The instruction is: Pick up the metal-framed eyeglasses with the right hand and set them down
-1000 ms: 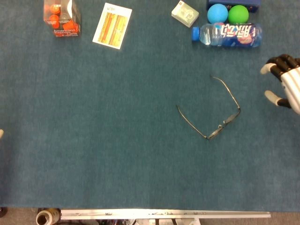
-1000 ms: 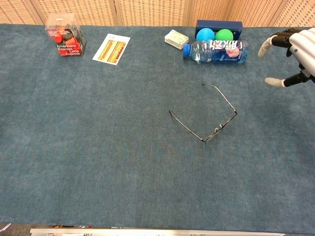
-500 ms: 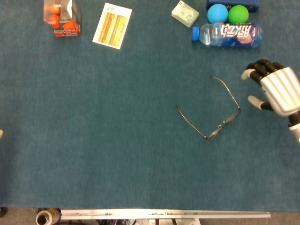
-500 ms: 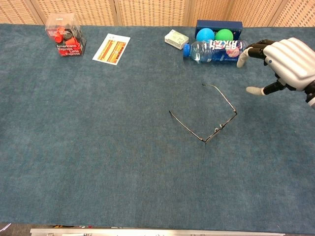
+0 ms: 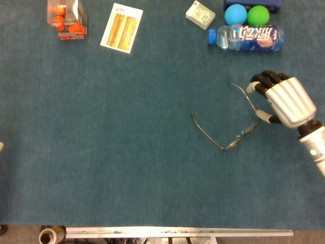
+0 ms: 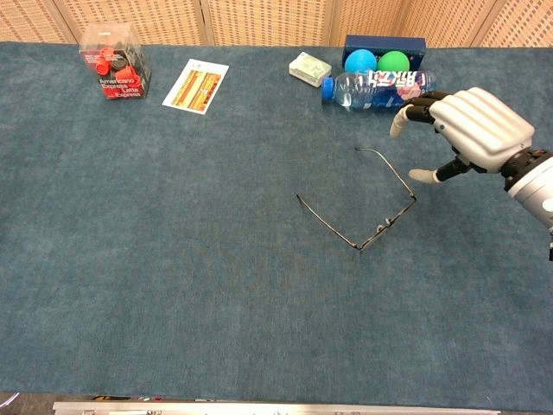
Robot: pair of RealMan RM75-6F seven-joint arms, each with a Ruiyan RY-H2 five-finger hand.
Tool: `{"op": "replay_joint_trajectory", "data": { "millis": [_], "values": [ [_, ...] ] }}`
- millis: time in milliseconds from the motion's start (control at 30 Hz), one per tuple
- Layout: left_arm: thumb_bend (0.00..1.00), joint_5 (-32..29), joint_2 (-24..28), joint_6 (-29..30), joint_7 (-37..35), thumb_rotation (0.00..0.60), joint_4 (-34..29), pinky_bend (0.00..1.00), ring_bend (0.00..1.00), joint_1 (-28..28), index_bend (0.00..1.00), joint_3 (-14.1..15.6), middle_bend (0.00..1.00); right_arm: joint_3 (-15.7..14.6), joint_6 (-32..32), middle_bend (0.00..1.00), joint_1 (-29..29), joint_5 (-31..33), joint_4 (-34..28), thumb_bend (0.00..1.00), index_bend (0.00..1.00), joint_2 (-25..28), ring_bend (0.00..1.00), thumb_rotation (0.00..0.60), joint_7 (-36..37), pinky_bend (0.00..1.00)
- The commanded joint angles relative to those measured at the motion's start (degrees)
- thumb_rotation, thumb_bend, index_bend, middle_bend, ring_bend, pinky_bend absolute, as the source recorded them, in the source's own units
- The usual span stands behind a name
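The thin metal-framed eyeglasses [image 5: 234, 122] [image 6: 371, 207] lie unfolded on the blue cloth, right of the table's middle, temples spread. My right hand [image 5: 281, 99] [image 6: 462, 130] hovers just to their right, fingers apart and holding nothing; in the head view its fingertips reach over the right temple. Of the left hand only a pale sliver [image 5: 1, 146] shows at the left edge of the head view.
Along the far edge stand a clear box of orange items [image 5: 67, 19], a striped card [image 5: 121, 27], a small white packet [image 5: 200, 14], a lying water bottle [image 5: 246, 37] and a blue tray [image 6: 384, 43] with a blue and a green ball.
My right hand has moved in from the right edge toward the eyeglasses and now sits over their right temple. The glasses have not moved.
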Motion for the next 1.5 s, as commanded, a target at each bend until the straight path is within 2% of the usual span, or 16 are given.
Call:
{"op": "replay_joint_trajectory", "data": {
  "millis": [33, 933, 1500],
  "values": [
    [0.04, 0.0, 0.0, 0.0, -0.2, 0.600, 0.1, 0.63, 0.48, 0.1, 0.49, 0.0, 0.47, -0.3, -0.5, 0.34, 0.6, -0.2, 0.8, 0.12, 0.41, -0.8, 0.26, 0.600, 0.6, 0.47],
    [0.04, -0.8, -0.8, -0.2, -2.1, 0.600, 1.9, 0.63, 0.48, 0.8, 0.49, 0.2, 0.47, -3.2, -3.6, 0.34, 2.4, 0.0, 5.4, 0.12, 0.41, -4.7, 0.26, 0.600, 2.3, 0.47],
    [0.04, -0.8, -0.9, 0.0, -2.4, 0.600, 2.1, 0.63, 0.48, 0.9, 0.49, 0.1, 0.47, -6.0, -4.0, 0.34, 1.6, -0.6, 2.0, 0.12, 0.41, -2.6, 0.26, 0.600, 0.9, 0.47]
  ]
}}
